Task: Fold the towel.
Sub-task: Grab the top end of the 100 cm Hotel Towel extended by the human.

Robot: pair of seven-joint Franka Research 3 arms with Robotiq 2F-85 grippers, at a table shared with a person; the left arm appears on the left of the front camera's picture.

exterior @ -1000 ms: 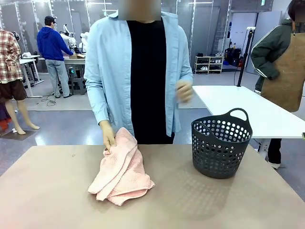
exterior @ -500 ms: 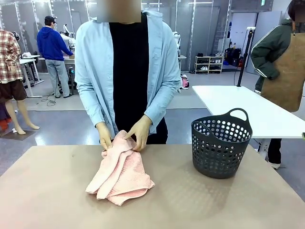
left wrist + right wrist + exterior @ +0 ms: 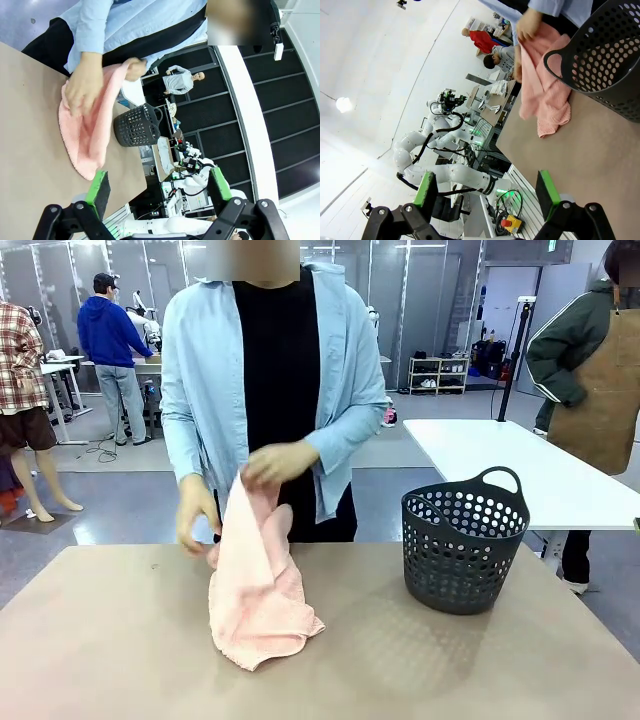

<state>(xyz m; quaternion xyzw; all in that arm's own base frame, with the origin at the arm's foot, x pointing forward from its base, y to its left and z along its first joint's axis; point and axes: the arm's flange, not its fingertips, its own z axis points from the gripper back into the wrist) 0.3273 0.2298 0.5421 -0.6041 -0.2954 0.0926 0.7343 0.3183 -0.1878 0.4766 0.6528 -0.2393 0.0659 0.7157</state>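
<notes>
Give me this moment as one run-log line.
towel: held up by person's hands, lower end on table | basket: right of towel | left gripper: open | right gripper: open

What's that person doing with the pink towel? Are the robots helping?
The person holds the towel up off the table. Their upper hand pinches its top and their lower hand is at its side. The towel's bottom part rests bunched on the table, beside a dark basket. The robot isn't helping right now. Its left gripper and right gripper are both open, holding nothing, away from the towel.
</notes>
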